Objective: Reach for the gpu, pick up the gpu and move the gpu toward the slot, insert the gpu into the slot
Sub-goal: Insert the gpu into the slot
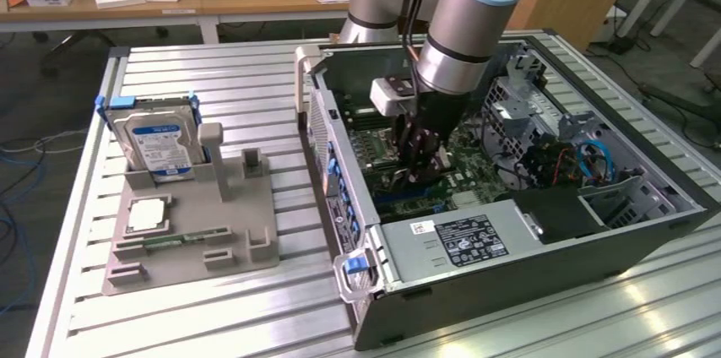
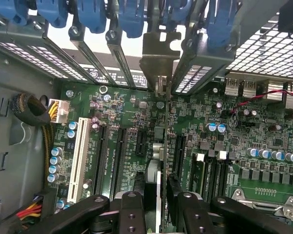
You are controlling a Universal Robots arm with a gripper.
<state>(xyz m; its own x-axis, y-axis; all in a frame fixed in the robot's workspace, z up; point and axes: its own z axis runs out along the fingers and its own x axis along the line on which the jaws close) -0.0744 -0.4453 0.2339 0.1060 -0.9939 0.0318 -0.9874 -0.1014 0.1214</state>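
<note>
I have the pincer (image 1: 423, 164) low inside the open computer case (image 1: 507, 282), just above the mainboard (image 2: 263, 126). Its fingers (image 2: 132, 214) are partly closed and clamp the gpu (image 2: 164, 126), which I see edge-on as a thin line running straight out ahead of the pincer. At the card's far end its metal bracket (image 2: 158, 53) stands in the gap between the perforated slot covers (image 2: 112, 68) of the case's back wall, with covers close on both sides and little spare room. A long black slot (image 2: 178, 156) lies just beside the card's lower edge; I cannot tell whether the edge is seated. The case walls ring the pincer, and cables crowd one side. Well apart from the pincer, outside the case, a hard drive (image 1: 161, 143) stands on the table (image 1: 225, 71).
</note>
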